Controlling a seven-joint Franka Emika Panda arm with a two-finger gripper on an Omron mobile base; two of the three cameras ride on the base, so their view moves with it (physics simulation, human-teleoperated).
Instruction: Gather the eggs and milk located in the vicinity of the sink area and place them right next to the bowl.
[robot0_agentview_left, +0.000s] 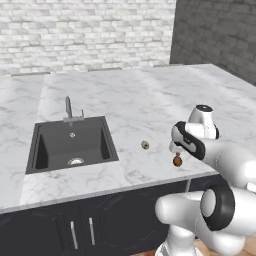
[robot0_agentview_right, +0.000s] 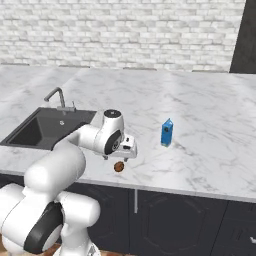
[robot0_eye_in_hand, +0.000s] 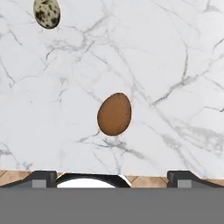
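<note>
A reddish-brown egg (robot0_eye_in_hand: 114, 113) lies on the marble counter near its front edge (robot0_agentview_left: 177, 161) (robot0_agentview_right: 118, 167). My gripper (robot0_eye_in_hand: 113, 178) hangs straight above it (robot0_agentview_left: 174, 150) (robot0_agentview_right: 118, 157), open, its two fingertips (robot0_eye_in_hand: 43, 177) wide apart and nothing between them. A pale speckled egg (robot0_eye_in_hand: 47, 13) rests a little further in on the counter, toward the sink (robot0_agentview_left: 144, 145). The blue milk carton (robot0_agentview_right: 167, 133) stands upright to the right of the gripper. The dark grey sink (robot0_agentview_left: 72, 144) (robot0_agentview_right: 42, 127) with its faucet (robot0_agentview_left: 69, 107) is set in the counter to the left. The bowl is out of view.
The counter's front edge (robot0_agentview_right: 150, 186) runs just below the brown egg, with dark cabinet doors (robot0_agentview_left: 80, 230) beneath. A white brick wall (robot0_agentview_left: 85, 35) backs the counter. My own arm (robot0_agentview_right: 90, 137) reaches in over the brown egg.
</note>
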